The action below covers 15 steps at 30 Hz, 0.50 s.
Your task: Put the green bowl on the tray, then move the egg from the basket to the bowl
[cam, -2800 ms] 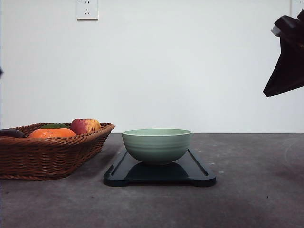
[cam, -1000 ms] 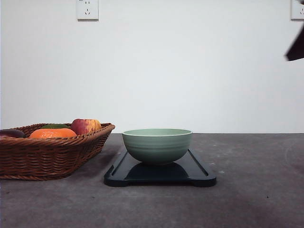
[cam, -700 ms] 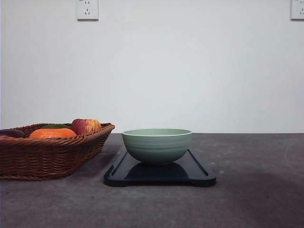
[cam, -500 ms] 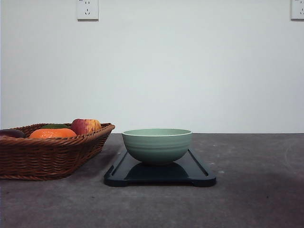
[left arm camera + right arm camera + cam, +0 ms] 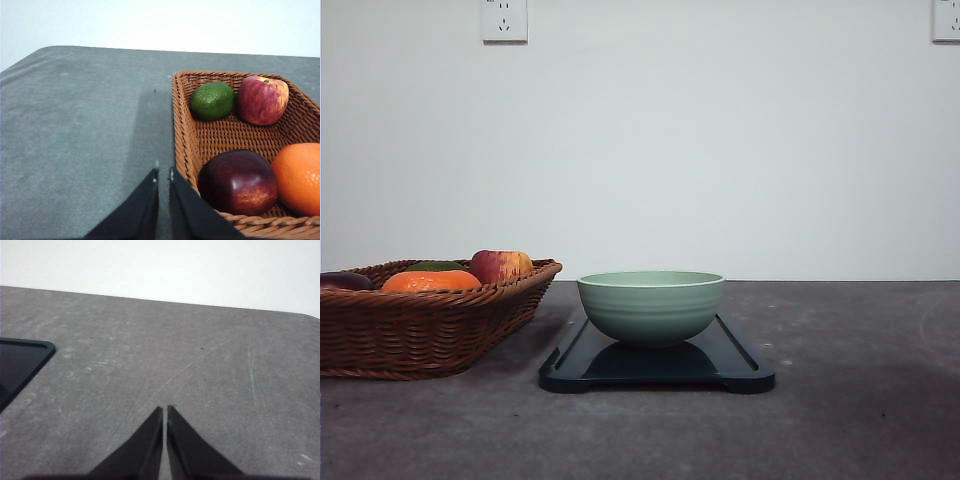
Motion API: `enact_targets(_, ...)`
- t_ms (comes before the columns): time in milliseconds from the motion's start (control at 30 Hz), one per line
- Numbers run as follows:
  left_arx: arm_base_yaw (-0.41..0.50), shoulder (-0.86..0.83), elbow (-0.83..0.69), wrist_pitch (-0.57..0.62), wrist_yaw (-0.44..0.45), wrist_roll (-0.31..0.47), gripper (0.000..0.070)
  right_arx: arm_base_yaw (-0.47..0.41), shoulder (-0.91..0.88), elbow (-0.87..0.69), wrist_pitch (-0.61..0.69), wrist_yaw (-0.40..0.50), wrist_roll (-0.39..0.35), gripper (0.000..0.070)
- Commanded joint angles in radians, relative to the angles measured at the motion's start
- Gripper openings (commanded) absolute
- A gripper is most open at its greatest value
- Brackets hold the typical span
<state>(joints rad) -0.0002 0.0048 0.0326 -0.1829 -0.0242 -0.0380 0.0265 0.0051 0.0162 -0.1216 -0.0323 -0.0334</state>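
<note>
Green bowl [image 5: 651, 306] sits upright on the black tray [image 5: 740, 364], roughly centred, on the grey surface [image 5: 860, 400]. Basket [image 5: 420, 330] stands just left of the tray, holding an apple [image 5: 262, 99], a lime [image 5: 212, 100], a dark red fruit [image 5: 239, 182] and an orange [image 5: 300, 177]. Left claw [image 5: 163, 176] pressed together, empty, beside the basket's rim. Right claw [image 5: 164, 410] pressed together, empty, over bare surface near a tray corner.

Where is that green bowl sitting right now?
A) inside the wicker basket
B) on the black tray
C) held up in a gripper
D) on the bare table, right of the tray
B: in the front view the green bowl rests upright on the black tray, with the basket off to its left.
</note>
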Motion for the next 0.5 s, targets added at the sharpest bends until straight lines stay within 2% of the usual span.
enact_targets(0, 0.002, -0.002, -0.019, -0.005, -0.002, -0.001, 0.0025, 0.001, -0.002, -0.004, 0.017, 0.0, -0.001, 0.0005)
enact_targets(467, 0.002, -0.002, -0.019, -0.005, -0.002, -0.001, 0.0025, 0.001, -0.002, -0.004, 0.017, 0.0, -0.001, 0.0005)
